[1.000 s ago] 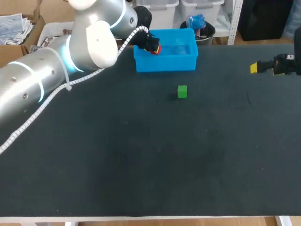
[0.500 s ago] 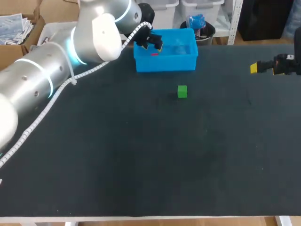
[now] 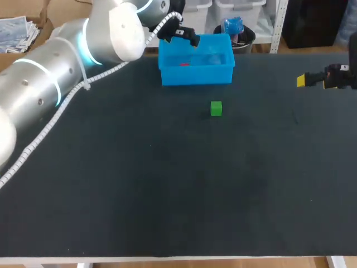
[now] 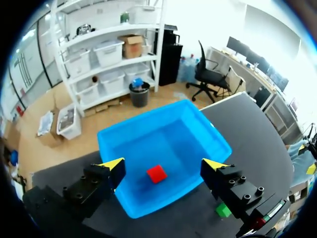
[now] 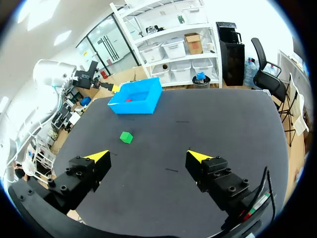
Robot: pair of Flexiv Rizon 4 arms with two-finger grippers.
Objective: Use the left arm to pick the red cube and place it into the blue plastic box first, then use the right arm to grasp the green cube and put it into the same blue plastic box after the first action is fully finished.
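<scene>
Red cube (image 3: 183,64) sits in the blue box (image 3: 195,76), top middle, with the left tool (image 4: 163,164) spread wide and empty above it. Green cube (image 3: 216,108) is just below on the surface (image 3: 167,195). Right tool (image 5: 148,156) gapes empty too.

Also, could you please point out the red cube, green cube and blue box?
red cube (image 4: 157,174): left wrist view, top face.
green cube (image 3: 216,109): head view, front face.
blue box (image 3: 196,75): head view, front wall.
</scene>
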